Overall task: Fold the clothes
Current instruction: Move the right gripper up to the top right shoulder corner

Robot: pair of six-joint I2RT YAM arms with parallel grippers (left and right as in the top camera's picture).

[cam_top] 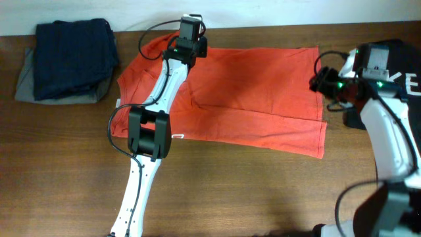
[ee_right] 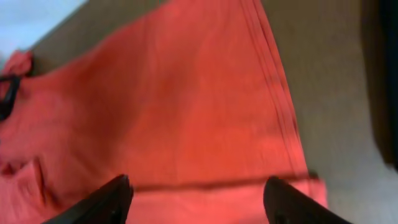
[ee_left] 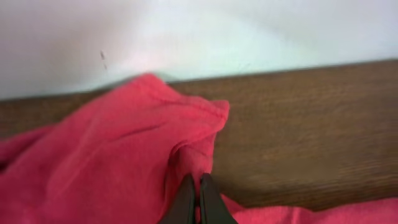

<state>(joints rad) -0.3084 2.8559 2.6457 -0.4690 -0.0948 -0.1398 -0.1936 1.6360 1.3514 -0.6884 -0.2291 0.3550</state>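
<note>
The clothes are one orange-red T-shirt lying partly folded across the back of the wooden table. My left gripper is at the shirt's far left top edge. In the left wrist view its fingers are shut on a raised fold of the red cloth. My right gripper is at the shirt's right edge. In the right wrist view it stands open and wide above the hem and a fold line of the shirt, with cloth between and below its fingers.
A stack of dark navy folded clothes on a grey piece sits at the back left. A dark garment with white lettering lies at the right edge, behind my right arm. A white wall bounds the table's far side.
</note>
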